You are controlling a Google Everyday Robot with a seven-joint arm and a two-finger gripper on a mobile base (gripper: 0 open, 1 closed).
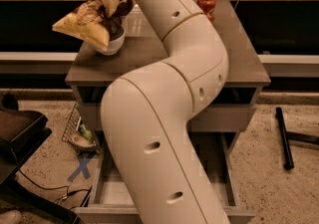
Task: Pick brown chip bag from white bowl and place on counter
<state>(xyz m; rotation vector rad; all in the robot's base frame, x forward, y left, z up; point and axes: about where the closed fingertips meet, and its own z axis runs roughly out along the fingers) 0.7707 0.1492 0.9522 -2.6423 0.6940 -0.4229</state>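
The brown chip bag [84, 21] lies crumpled on top of the white bowl [112, 45] at the back left of the counter [239, 49], its yellow-tan end sticking out to the left past the bowl's rim. My gripper [110, 0] comes down from the top edge of the camera view and is shut on the bag's bunched upper part, right above the bowl. My large white arm crosses the middle of the view and hides much of the counter's centre.
A red soda can [206, 4] stands at the counter's back edge, right of my arm. A cabinet drawer [114, 193] is open below. A black chair [20, 133] is at the left, and a black rod [282, 138] lies on the floor at the right.
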